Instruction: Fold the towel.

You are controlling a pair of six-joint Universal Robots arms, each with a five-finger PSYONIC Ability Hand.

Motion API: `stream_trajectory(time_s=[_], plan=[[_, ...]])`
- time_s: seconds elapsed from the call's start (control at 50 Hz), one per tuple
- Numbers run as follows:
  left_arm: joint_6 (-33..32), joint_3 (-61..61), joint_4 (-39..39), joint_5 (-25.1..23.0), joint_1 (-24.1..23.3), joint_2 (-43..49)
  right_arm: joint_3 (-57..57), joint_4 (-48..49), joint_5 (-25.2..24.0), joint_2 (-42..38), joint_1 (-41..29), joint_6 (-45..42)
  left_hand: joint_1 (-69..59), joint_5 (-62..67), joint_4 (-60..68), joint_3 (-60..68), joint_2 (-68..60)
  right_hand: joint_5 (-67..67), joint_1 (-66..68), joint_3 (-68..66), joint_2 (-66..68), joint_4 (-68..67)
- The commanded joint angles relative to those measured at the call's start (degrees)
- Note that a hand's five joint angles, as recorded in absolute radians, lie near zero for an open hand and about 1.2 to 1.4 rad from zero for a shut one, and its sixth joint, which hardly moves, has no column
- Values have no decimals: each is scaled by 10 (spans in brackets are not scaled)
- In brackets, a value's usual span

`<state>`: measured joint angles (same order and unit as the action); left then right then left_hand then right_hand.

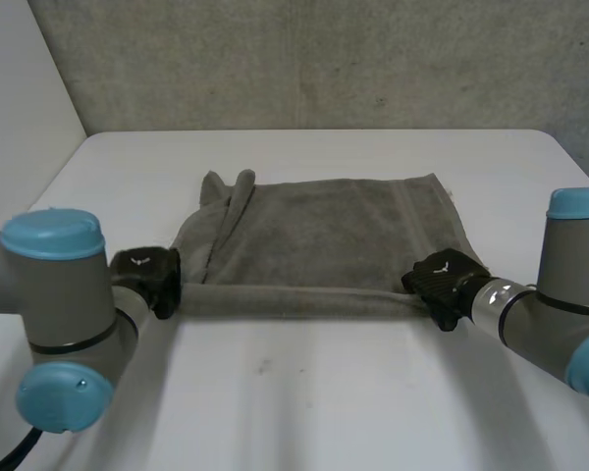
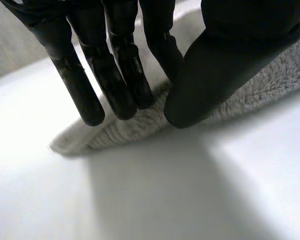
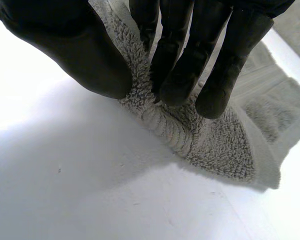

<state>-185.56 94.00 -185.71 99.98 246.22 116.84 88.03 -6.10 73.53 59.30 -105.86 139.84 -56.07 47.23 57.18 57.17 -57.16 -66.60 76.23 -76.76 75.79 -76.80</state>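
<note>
Grey terry towel (image 1: 324, 231) spread on the middle of the white table (image 1: 304, 392), looped pile, near edge rolled into a thick ridge, far left corner rucked up. Left hand (image 1: 147, 275) low at the ridge's left end, straight fingers (image 2: 115, 95) and thumb pinching it. Right hand (image 1: 444, 280) at the right end, likewise pinching bunched pile.

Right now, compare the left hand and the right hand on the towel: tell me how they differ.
The left hand is at the near-left corner of the towel, the right hand at its near-right corner. Beside the left hand the cloth is bunched into a raised fold; beside the right hand it is bunched too. Both pinch the rolled near edge between thumb and fingers.
</note>
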Motion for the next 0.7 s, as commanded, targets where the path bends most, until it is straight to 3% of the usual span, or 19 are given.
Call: stream_trajectory(time_s=[0.02,0.14,0.24,0.4,0.56,0.7], plan=[[0,8,-5,-7,3,-38,39,10,-1,32,4,6,147,-159,-158,-158,158,-34,38,-32,42,-32],[-1,25,-4,-33,29,-40,71,13,-2,48,4,5,72,-83,-83,-83,83,-34,38,-32,42,-32],[-1,57,-4,-95,57,-41,85,19,-14,49,5,3,-22,11,11,11,-12,-34,38,-32,42,-32],[-12,74,-37,-169,80,-32,86,23,-22,49,9,5,-23,11,11,12,-12,-34,38,-32,42,-32],[-88,76,-132,-188,108,-11,87,24,-22,46,21,5,-19,8,8,8,-8,-34,38,-32,42,-32],[-133,71,-162,-208,135,10,81,24,-22,48,50,4,-4,-8,-7,-7,7,-34,38,-32,42,-32]])
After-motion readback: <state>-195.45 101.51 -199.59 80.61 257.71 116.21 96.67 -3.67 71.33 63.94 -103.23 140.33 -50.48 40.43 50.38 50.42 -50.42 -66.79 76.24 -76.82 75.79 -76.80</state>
